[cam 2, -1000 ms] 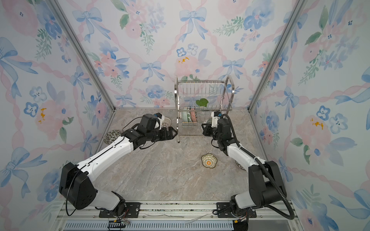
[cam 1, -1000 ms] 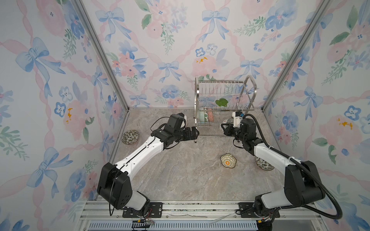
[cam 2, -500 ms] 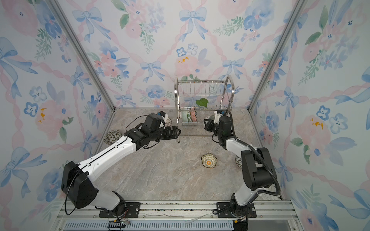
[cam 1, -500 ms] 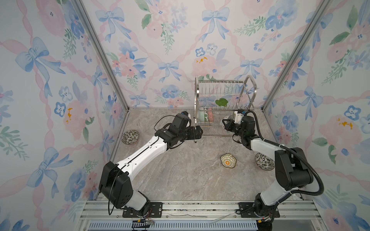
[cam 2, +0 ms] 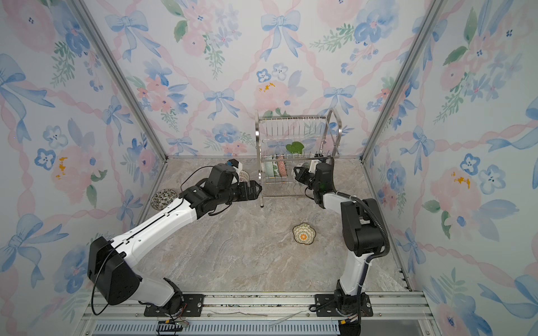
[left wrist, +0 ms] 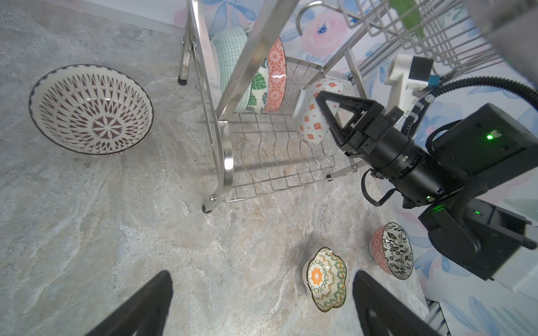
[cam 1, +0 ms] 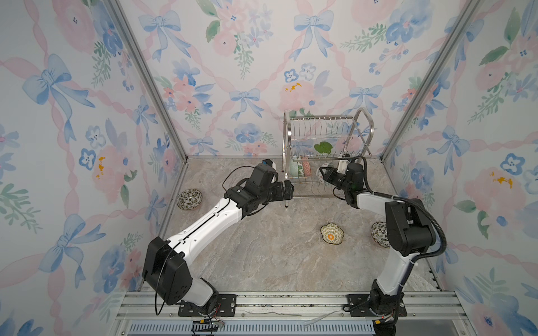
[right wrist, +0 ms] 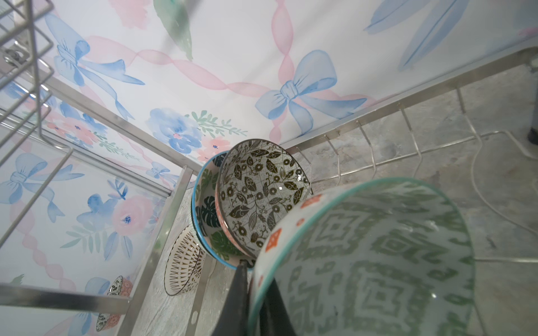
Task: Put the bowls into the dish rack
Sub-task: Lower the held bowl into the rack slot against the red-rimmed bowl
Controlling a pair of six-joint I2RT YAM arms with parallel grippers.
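Note:
The steel dish rack stands at the back. On its lower tier three bowls lean on edge together; the front one is dark floral. My right gripper is shut on the rim of a green geometric bowl with orange diamonds outside. It holds the bowl tilted over the lower tier wires. My left gripper is open and empty by the rack's front left leg. A scalloped bowl lies on the table.
A brown lattice bowl sits left of the rack behind my left arm. A dark patterned bowl lies by the left wall. Another dark floral bowl sits half hidden behind my right arm.
My right gripper has carried the green geometric bowl back into the rack's lower tier, its elbow swinging in. The left gripper has edged towards the rack's front leg.

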